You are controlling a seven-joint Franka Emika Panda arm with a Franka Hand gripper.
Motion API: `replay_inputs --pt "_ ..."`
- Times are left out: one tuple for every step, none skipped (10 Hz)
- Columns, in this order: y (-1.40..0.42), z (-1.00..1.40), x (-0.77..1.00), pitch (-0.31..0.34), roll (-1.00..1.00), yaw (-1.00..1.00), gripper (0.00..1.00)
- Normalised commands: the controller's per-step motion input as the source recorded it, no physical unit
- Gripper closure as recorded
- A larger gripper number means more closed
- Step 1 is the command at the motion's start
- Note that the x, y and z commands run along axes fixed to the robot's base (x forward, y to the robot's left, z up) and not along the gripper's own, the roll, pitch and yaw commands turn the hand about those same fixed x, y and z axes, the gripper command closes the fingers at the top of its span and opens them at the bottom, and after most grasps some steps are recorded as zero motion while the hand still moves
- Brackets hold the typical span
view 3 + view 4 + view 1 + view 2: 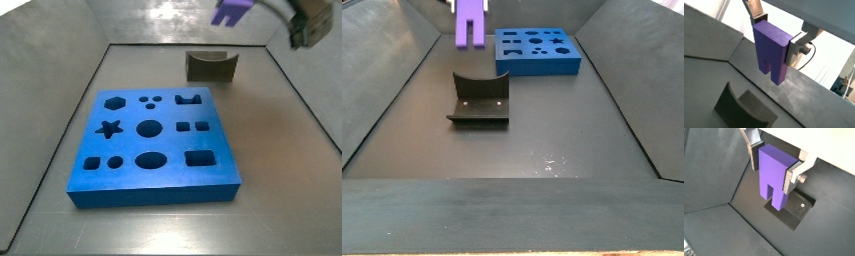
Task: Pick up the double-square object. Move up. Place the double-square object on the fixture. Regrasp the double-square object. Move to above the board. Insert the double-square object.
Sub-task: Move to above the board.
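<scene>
Above the fixture (pixel 478 97): gripper (pixel 774 164) with double-square object (pixel 775 176).

Gripper closed to the piece's width, both silver fingers (pixel 799 44) pressed against the upper sides of the purple double-square object, shown in both wrist views. Piece held upright in the air, notched end downward, clear of the fixture below it in a side view (pixel 470 23). Blue board (pixel 156 144) lies flat on the floor, apart from the fixture.

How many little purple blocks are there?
1: the small light-purple notched plastic block, gripped by the pincer, hanging over the dark U-shaped fixture. None lies on the bright-blue holed board.
</scene>
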Motion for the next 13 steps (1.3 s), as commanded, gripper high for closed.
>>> replay_inputs --pt "-0.11 0.8 0.06 0.14 -0.01 0.18 1.0" --pt "-0.08 0.69 0.05 0.122 -0.01 0.17 1.0" --pt "-0.05 0.48 0.03 0.078 -0.02 0.16 1.0" --pt "-0.03 0.33 0.02 0.054 -0.03 0.15 1.0" --pt "-1.0 0.63 -0.85 -0.007 -1.0 0.01 1.0" --pt "-1.0 0.6 -0.85 -0.013 -1.0 0.0 1.0" --pt "-1.0 0.64 -0.96 -0.047 -1.0 0.0 1.0" --pt "-1.0 0.63 -0.97 -0.054 -1.0 0.0 1.0" --pt "-0.97 0.64 -1.0 -0.067 -1.0 -0.01 1.0" --pt "-0.84 0.56 -0.91 -0.07 -1.0 -0.01 1.0" --pt "-0.44 0.32 -0.55 -0.077 -1.0 -0.01 1.0" --pt "-0.29 0.21 -0.4 -0.078 -1.0 -0.01 1.0" --pt "-0.12 0.09 -0.21 -0.077 -1.0 -0.02 1.0"
